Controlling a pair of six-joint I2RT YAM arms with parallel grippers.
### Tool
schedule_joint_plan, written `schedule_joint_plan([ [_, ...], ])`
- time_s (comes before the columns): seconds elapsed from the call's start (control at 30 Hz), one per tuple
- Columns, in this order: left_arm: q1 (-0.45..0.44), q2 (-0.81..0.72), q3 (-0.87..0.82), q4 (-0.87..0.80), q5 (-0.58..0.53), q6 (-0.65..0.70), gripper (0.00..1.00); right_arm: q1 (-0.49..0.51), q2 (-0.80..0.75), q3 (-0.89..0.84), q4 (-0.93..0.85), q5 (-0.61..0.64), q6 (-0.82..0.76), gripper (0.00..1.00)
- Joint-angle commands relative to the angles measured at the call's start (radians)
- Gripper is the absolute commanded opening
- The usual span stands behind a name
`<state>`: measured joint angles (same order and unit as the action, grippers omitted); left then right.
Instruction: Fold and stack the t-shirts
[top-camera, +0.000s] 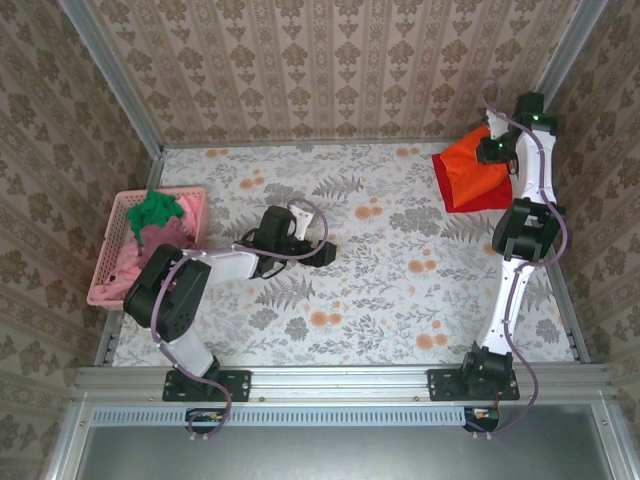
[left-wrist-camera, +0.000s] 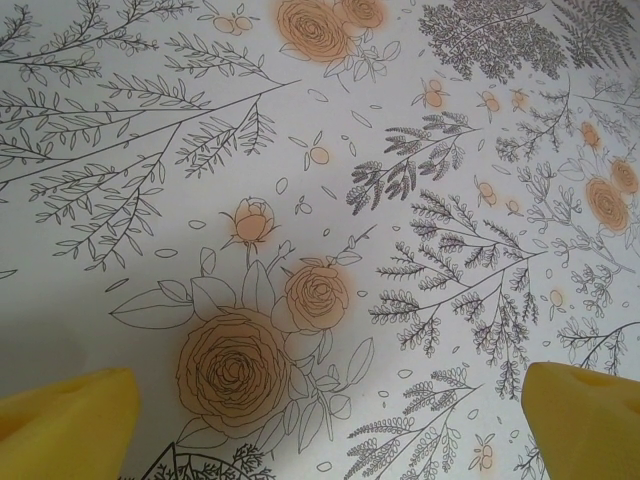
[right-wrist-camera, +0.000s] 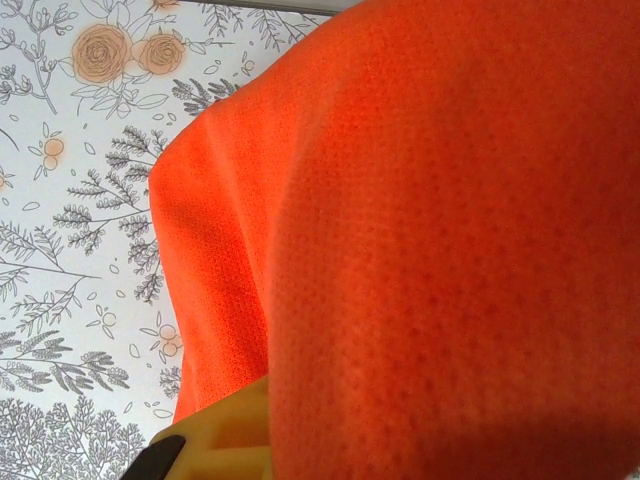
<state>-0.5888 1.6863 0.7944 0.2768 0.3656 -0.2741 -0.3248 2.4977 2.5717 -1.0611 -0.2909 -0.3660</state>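
Observation:
A bright orange t-shirt (top-camera: 468, 160) is bunched and lifted at the far right of the table, over a deeper red t-shirt (top-camera: 482, 197) lying flat beneath it. My right gripper (top-camera: 491, 150) is shut on the orange cloth. In the right wrist view the orange t-shirt (right-wrist-camera: 430, 230) drapes over the jaws, with one yellow finger (right-wrist-camera: 225, 430) showing at its lower edge. My left gripper (top-camera: 325, 252) rests low over the table's middle, open and holding nothing; its yellow fingertips (left-wrist-camera: 65, 420) stand wide apart above the flowered cloth.
A pink lattice basket (top-camera: 118, 212) at the left edge holds a green t-shirt (top-camera: 155, 207), a pink one (top-camera: 168, 235) and a mauve one (top-camera: 128, 275). The flowered tablecloth (top-camera: 400, 270) covers the table. Patterned walls close in the back and sides.

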Motion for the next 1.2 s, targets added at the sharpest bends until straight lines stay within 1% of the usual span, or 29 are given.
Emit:
schedule_joint_plan([
  [0.0, -0.005, 0.011, 0.013, 0.0, 0.006, 0.01, 1.0, -0.012, 0.031, -0.01, 0.021, 0.019, 0.026, 0.0],
  [0.1, -0.005, 0.015, 0.015, 0.0, 0.008, 0.01, 1.0, -0.019, 0.041, -0.014, 0.043, 0.041, 0.041, 0.0],
  [0.17, -0.005, 0.018, 0.016, 0.0, 0.01, 0.009, 1.0, -0.024, 0.048, -0.015, 0.068, 0.048, 0.059, 0.09],
  [0.2, -0.005, 0.019, 0.016, 0.001, 0.011, 0.009, 1.0, -0.025, 0.055, -0.017, 0.084, 0.055, 0.071, 0.17],
  [0.23, -0.005, 0.02, 0.016, 0.001, 0.012, 0.007, 1.0, -0.026, 0.06, -0.015, 0.101, 0.071, 0.085, 0.3],
  [0.27, -0.005, 0.021, 0.018, 0.001, 0.013, 0.008, 1.0, -0.025, 0.064, -0.015, 0.115, 0.083, 0.095, 0.44],
  [0.3, -0.005, 0.021, 0.018, 0.002, 0.014, 0.006, 1.0, -0.025, 0.065, -0.015, 0.129, 0.097, 0.1, 0.62],
  [0.33, -0.005, 0.021, 0.019, 0.003, 0.015, 0.006, 1.0, -0.026, 0.064, -0.016, 0.14, 0.103, 0.106, 0.72],
  [0.37, -0.005, 0.02, 0.019, 0.005, 0.015, 0.005, 1.0, -0.026, 0.06, -0.016, 0.148, 0.11, 0.11, 0.8],
  [0.4, -0.005, 0.019, 0.017, 0.005, 0.015, 0.005, 1.0, -0.026, 0.055, -0.016, 0.154, 0.118, 0.116, 0.83],
  [0.47, -0.005, 0.016, 0.013, 0.006, 0.013, 0.005, 1.0, -0.025, 0.035, -0.021, 0.166, 0.138, 0.125, 0.87],
  [0.6, -0.005, 0.017, 0.01, 0.01, 0.014, 0.001, 1.0, -0.023, -0.034, -0.069, 0.193, 0.213, 0.129, 0.9],
  [0.7, -0.005, 0.02, 0.006, 0.018, 0.014, 0.001, 1.0, -0.011, -0.101, -0.144, 0.219, 0.284, 0.111, 0.91],
  [0.83, -0.005, 0.026, 0.006, 0.024, 0.018, -0.002, 1.0, 0.017, -0.183, -0.259, 0.271, 0.349, 0.071, 0.91],
  [0.93, -0.005, 0.027, 0.002, 0.028, 0.022, -0.002, 1.0, 0.048, -0.224, -0.317, 0.294, 0.381, 0.042, 0.92],
  [1.07, -0.005, 0.033, 0.003, 0.038, 0.025, -0.005, 1.0, 0.116, -0.238, -0.367, 0.309, 0.398, 0.016, 0.94],
  [1.1, -0.005, 0.035, 0.006, 0.038, 0.027, -0.006, 1.0, 0.13, -0.236, -0.377, 0.315, 0.409, 0.01, 0.98],
  [1.17, -0.005, 0.033, 0.004, 0.038, 0.029, -0.007, 1.0, 0.154, -0.228, -0.393, 0.332, 0.428, 0.011, 0.99],
])
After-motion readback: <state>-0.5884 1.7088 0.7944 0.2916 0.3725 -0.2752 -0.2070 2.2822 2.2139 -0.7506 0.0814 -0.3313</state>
